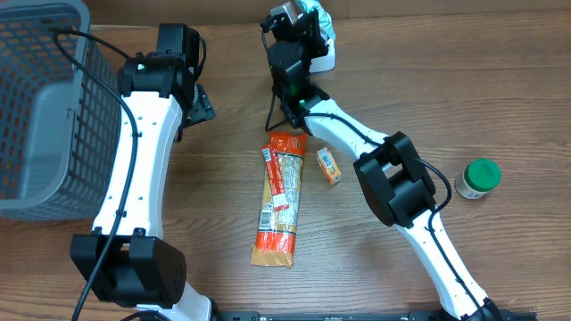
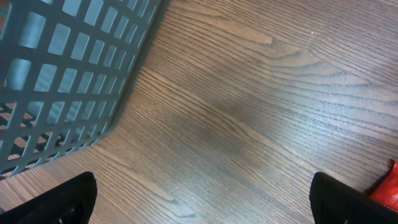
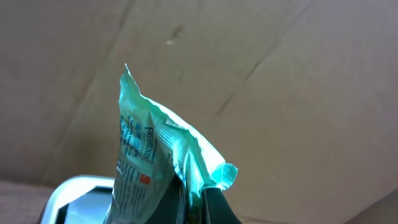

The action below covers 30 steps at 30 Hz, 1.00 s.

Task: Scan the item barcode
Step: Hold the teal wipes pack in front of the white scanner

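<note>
My right gripper [image 1: 306, 20] is at the back of the table, shut on a thin teal packet [image 1: 321, 18] just above the white barcode scanner [image 1: 325, 61]. In the right wrist view the packet [image 3: 152, 149] stands upright, pinched at its lower edge in that gripper [image 3: 198, 202], printed side to the left, and the scanner [image 3: 78, 198] shows low at the left. My left gripper [image 1: 198, 100] hovers over bare wood beside the basket. Its fingers [image 2: 69, 202] stand wide open with nothing between them.
A grey mesh basket [image 1: 45, 107] fills the back left corner and shows close by in the left wrist view [image 2: 62, 74]. A long orange packet [image 1: 279, 201] and a small orange box [image 1: 328, 166] lie mid-table. A green-lidded jar [image 1: 478, 178] stands at the right. A cardboard wall [image 3: 280, 74] rises behind the scanner.
</note>
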### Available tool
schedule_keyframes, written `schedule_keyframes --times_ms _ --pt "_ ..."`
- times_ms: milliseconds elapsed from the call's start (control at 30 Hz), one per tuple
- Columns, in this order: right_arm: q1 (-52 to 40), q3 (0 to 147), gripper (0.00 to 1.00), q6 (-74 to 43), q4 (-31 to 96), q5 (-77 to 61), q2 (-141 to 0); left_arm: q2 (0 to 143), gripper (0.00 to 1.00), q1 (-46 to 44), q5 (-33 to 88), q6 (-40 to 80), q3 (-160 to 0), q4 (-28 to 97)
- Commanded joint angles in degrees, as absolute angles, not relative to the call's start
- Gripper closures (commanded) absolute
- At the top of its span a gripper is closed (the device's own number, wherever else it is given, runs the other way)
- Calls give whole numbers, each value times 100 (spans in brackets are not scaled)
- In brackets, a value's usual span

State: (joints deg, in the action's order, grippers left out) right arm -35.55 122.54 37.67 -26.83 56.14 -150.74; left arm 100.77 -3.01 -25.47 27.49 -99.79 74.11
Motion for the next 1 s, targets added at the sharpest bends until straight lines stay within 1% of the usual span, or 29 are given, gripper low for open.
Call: schedule_keyframes --times_ms 0,100,333,400,967 --pt "-3465 12307 96 3758 -3258 5548 -15028 10038 0 -340 -2541 2766 -10051 7406" --pt "-3465 12307 96 3691 -3218 5382 -15028 10038 0 -340 -2541 2766 -10051 7406" --pt "-3437 12307 96 2290 -2366 5391 -15028 10038 0 -340 -2541 2766 -10051 7406" --pt "-3435 12307 96 2102 -2294 5393 -15028 10038 0 -340 -2541 2766 -10051 7406" --pt "-3409 12307 96 1900 -2018 5398 -15028 10038 0 -340 -2541 2766 -10051 7406"
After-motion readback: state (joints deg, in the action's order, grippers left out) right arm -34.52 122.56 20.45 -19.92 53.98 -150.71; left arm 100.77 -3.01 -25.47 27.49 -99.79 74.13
